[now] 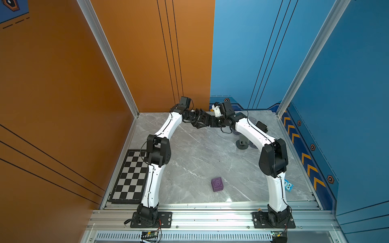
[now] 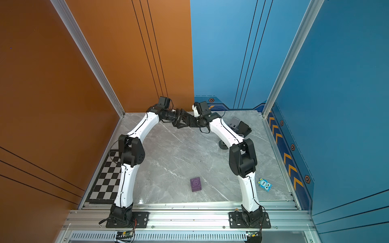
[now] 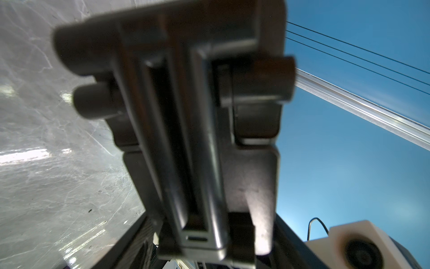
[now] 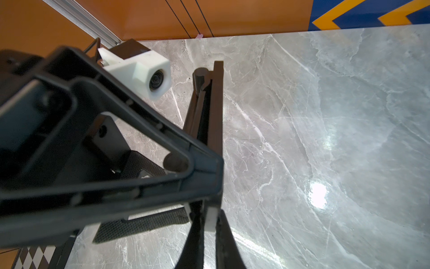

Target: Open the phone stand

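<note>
The phone stand (image 3: 186, 116) is a dark grey folded metal piece with hinge barrels, held up above the back of the marble table between both arms (image 1: 205, 121). In the right wrist view the phone stand (image 4: 213, 104) shows edge-on, its plates lying close together. My right gripper (image 4: 208, 233) is shut on its thin end. My left gripper (image 3: 214, 244) straddles the stand's width from the opposite side, a finger against each long edge. In both top views the two grippers meet nose to nose, with the stand (image 2: 185, 121) mostly hidden between them.
A purple cube (image 1: 217, 184) lies near the table's front middle. A blue owl toy (image 2: 265, 184) sits front right. A checkerboard (image 1: 131, 174) lies along the left edge. A grey holder (image 2: 234, 123), a black block (image 2: 244, 127) and a round-footed post (image 1: 242, 144) stand back right, under the right arm.
</note>
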`<state>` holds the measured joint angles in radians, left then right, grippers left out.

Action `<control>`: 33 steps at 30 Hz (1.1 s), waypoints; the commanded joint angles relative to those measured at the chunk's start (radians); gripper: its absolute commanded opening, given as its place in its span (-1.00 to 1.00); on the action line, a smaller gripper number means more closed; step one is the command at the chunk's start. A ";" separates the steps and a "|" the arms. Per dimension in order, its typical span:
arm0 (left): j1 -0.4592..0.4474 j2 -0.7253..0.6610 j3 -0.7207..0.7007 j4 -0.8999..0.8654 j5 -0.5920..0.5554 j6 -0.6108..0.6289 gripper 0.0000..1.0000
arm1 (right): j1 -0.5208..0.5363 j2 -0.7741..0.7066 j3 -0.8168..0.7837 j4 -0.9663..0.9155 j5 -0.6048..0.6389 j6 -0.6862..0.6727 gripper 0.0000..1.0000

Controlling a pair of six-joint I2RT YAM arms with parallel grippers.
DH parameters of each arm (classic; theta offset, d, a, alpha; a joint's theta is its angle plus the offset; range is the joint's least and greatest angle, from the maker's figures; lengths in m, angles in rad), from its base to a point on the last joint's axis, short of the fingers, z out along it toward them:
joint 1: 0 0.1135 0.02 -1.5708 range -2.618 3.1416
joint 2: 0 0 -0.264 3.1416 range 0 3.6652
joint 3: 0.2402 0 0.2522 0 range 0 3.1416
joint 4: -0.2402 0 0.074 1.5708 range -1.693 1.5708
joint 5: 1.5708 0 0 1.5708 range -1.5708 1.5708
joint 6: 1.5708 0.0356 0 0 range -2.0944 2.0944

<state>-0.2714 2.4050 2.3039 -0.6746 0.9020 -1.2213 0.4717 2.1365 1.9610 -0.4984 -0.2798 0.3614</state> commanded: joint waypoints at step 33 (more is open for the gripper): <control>0.068 -0.145 -0.161 -0.022 -0.054 0.036 -0.26 | -0.118 0.020 0.001 0.062 0.000 0.008 -1.00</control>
<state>-0.2623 2.3161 2.1750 -0.6247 0.8711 -1.2316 0.4469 2.1468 1.9606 -0.4873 -0.3832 0.3614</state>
